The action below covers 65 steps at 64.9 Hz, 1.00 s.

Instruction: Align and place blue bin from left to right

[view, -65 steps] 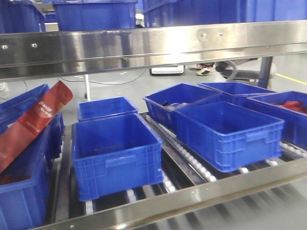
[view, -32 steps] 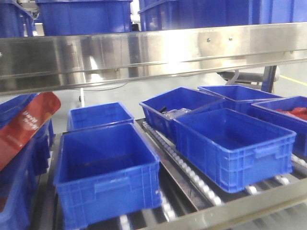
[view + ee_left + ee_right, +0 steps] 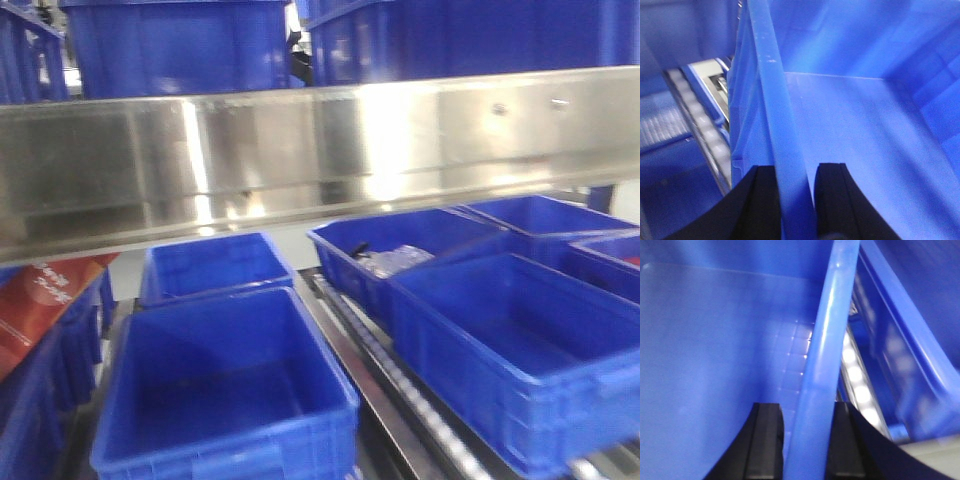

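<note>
Blue bin (image 3: 215, 395) nearer than before, left jaws clamping its left rim (image 3: 774, 115), right jaws its right rim (image 3: 824, 355)

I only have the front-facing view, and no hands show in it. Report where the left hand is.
Observer: The left hand straddles the side rim of a blue plastic bin, with one black finger pressed against each face.
Operator: Now the right hand.
Observer: The right hand clamps a rim the same way, apparently that bin's opposite wall. The bin floor lies to its left.
Operator: Say what lies outside that wall.
Observer: A strip of white conveyor rollers, then a neighbouring blue bin.
</note>
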{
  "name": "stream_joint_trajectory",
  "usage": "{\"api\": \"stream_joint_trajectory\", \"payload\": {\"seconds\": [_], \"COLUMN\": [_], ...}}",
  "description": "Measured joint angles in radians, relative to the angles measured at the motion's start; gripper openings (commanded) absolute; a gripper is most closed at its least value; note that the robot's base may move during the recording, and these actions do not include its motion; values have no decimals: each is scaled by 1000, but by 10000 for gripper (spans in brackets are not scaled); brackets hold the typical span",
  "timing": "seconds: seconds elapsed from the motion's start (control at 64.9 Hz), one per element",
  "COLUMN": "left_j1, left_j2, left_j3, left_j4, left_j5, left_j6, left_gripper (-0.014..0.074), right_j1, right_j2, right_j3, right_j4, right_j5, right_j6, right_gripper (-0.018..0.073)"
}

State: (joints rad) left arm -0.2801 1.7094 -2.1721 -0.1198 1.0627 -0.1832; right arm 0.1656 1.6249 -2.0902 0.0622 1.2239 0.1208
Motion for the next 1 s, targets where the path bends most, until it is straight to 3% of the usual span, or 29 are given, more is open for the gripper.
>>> {"api": "stream_joint_trajectory", "payload": {"seconds": [1.001], "left_j1": [0], "left_j2": [2], "left_j3": [0], "left_j4": [17], "left_j5": [0], "left_j6": [0], "left_gripper": [-111], "right_j1": [0], "right_j2": [33], "right_j3": [0], "right_j4": [12], "right_j5": [-10], "right_j6": [-2], "right_gripper": [-67]}}
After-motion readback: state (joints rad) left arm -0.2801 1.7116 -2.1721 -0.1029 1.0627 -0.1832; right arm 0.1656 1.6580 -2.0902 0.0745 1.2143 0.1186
